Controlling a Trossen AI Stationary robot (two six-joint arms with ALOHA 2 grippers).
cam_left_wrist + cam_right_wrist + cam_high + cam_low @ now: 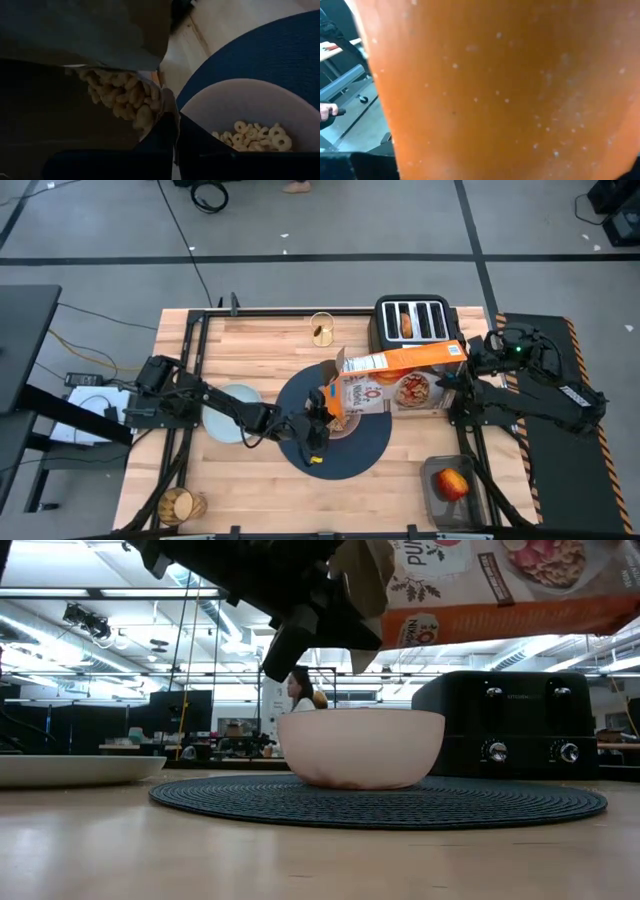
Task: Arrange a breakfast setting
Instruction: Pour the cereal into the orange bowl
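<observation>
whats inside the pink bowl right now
The left wrist view shows a small heap of cereal rings in the bowl. The near part of its floor is hidden behind the gripper's fingers.

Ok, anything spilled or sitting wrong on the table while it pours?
No spill shows. The cereal box lies tipped over the bowl on purpose, and cereal sits inside it. The only oddity: the plate lies off the placemat, on bare wood.

There is one bowl (361, 748), one plate (231, 413), one placemat (350, 455) and one apple (452, 482). There is one toaster (412, 321), one cereal box (400, 378) and two tumblers (322, 328) (180, 504).
</observation>
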